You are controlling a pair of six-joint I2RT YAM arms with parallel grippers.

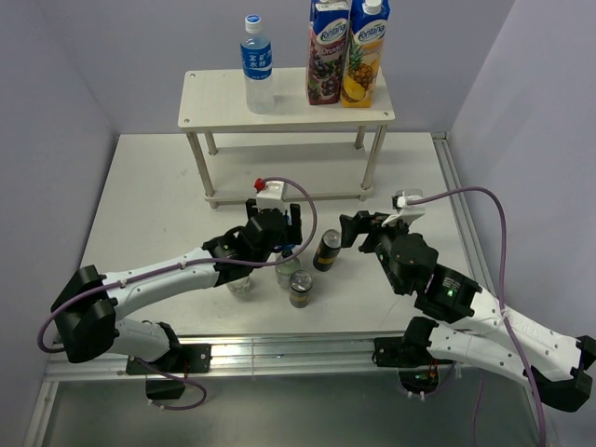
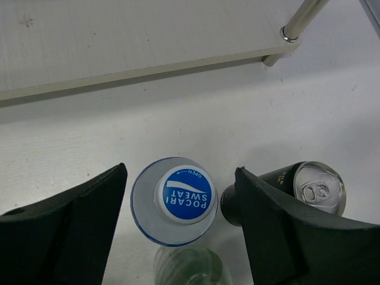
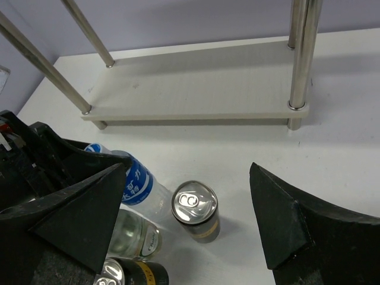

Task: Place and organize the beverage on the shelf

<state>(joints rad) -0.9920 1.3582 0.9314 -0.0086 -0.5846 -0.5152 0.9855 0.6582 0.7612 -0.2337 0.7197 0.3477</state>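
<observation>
**A:** From above, where do things stand?

**B:** One water bottle (image 1: 257,60) stands on the top board of the shelf (image 1: 214,112), left of two juice cartons (image 1: 328,56). The other drinks cluster on the table (image 1: 158,205) in front of the shelf. The left gripper (image 1: 277,226) hangs over that cluster. The right gripper (image 1: 357,228) sits just beside it, holding nothing.

**A:** And the left wrist view?

**B:** Its fingers are spread wide on either side of the second water bottle (image 2: 185,199), which stands cap up, and they don't touch it. A can (image 2: 314,190) is just beside one finger, and the shelf's lower board lies beyond.

**A:** Right wrist?

**B:** Jaws wide and empty, facing the shelf's lower board. That can and the second water bottle (image 3: 133,237) stand in front of the shelf.

**A:** So which step is this?

**B:** I'd say picking up the second water bottle. The next move is to close squarely on it without nudging the can, then lift it to the top board beside its twin.
</observation>
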